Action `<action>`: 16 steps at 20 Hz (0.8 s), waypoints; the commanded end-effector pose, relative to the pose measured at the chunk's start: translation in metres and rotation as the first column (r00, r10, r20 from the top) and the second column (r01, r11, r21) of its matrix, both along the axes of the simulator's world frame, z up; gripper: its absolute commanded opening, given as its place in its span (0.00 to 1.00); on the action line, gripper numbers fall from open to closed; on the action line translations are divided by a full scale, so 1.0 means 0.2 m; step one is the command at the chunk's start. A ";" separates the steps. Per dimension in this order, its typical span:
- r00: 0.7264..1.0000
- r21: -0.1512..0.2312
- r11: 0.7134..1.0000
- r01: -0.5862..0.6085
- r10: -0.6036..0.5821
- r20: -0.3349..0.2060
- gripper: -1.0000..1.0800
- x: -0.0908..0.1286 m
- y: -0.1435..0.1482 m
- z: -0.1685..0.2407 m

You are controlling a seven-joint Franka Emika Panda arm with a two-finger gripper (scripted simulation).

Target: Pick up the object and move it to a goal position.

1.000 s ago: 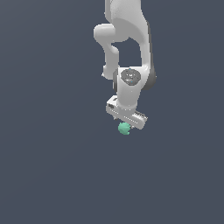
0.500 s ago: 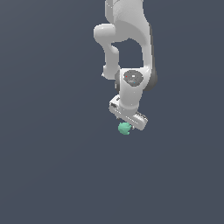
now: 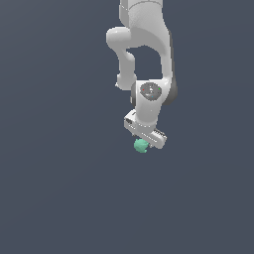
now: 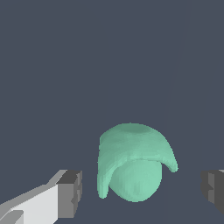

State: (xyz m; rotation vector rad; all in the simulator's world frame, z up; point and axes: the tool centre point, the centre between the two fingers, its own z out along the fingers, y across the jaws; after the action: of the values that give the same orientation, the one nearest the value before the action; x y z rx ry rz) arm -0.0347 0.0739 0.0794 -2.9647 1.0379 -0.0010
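End effector lower, straddling object.

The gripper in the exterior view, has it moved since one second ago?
Yes, slightly. The gripper has come lower, toward the teal object, which itself has kept its place in the frame. Its fingers straddle the object without touching.

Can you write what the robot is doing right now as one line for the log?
stage: pre-grasp | gripper: open, fingers either side of teal-green lumpy object, not touching | object: just below gripper | goal: not visible
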 end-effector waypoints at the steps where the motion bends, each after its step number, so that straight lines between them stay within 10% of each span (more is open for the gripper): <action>1: 1.000 0.000 1.000 0.001 -0.001 -0.001 0.96 0.00 0.00 -0.05; 11: 1.000 0.000 1.000 0.003 -0.003 -0.001 0.96 0.00 0.00 -0.20; 12: 1.000 0.000 1.000 0.003 -0.003 -0.001 0.00 0.00 0.00 -0.20; 16: 1.000 0.000 1.000 0.003 -0.003 -0.001 0.00 0.00 0.00 -0.20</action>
State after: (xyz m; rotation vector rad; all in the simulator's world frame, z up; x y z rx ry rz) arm -0.0351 0.0748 0.0403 -2.9634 1.0413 -0.0004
